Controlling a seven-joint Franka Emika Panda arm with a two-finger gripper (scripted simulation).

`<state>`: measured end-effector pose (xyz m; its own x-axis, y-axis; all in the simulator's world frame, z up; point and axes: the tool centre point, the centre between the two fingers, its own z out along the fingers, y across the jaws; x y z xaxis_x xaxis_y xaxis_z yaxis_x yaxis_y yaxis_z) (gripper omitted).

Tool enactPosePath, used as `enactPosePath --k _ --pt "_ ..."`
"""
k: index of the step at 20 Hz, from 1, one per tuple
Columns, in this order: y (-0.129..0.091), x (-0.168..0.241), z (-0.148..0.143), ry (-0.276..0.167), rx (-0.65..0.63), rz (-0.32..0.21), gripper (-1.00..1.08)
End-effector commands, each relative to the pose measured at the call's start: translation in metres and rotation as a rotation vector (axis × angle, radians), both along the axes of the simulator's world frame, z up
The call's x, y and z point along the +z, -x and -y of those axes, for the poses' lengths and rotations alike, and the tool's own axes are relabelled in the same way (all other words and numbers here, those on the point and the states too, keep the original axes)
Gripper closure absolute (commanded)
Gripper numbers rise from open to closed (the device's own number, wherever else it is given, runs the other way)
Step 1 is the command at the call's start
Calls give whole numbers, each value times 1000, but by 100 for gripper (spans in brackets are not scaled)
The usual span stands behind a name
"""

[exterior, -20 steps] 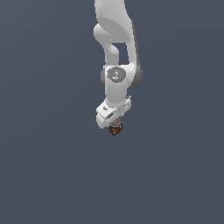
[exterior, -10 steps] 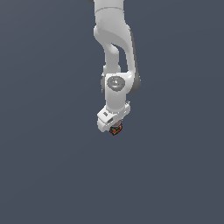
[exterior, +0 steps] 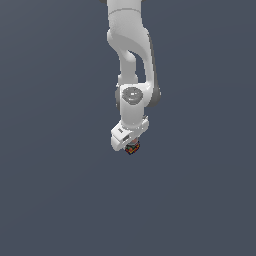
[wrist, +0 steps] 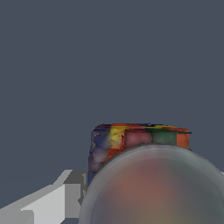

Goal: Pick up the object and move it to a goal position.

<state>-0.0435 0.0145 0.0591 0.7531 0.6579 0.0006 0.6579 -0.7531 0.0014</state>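
Descent under way, object at the fingertips

Arm and gripper (exterior: 131,146) sit lower in the exterior view than they did a second ago: the wrist joint and the white hand have both dropped down the picture across the last two earlier pictures, and the elbow has come into sight at the top. The object (exterior: 132,148), a tiny dark block with red and orange patches, has stayed where it was while the hand came down closer over it, showing just below the white body, a little toward the exterior view's right.

That the block has not moved with the hand suggests it still rests on the grey surface. The fingers themselves are hidden behind the hand in the exterior view, so how wide they stand cannot be read there. In the wrist view the object (wrist: 138,142) fills the middle, its multicoloured squares in yellow, red, green, orange and blue close to the lens, with a blurred round shape in front of it and a pale grey gripper part beside it; the gap between the fingers cannot be told there either.

My reading is that the arm has come down to grasp the block and is not yet moving it toward the goal. No goal marker shows in either view, so how much travel remains cannot be judged.
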Motion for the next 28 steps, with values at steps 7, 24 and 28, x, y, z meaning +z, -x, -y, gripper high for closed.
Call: enactPosePath --k 7,24,28 --pt "-5 4 3 0 0 0 108" --pt "-80 64 52 -2 1 -1 108" --pt "-101 80 66 -2 1 -1 108"
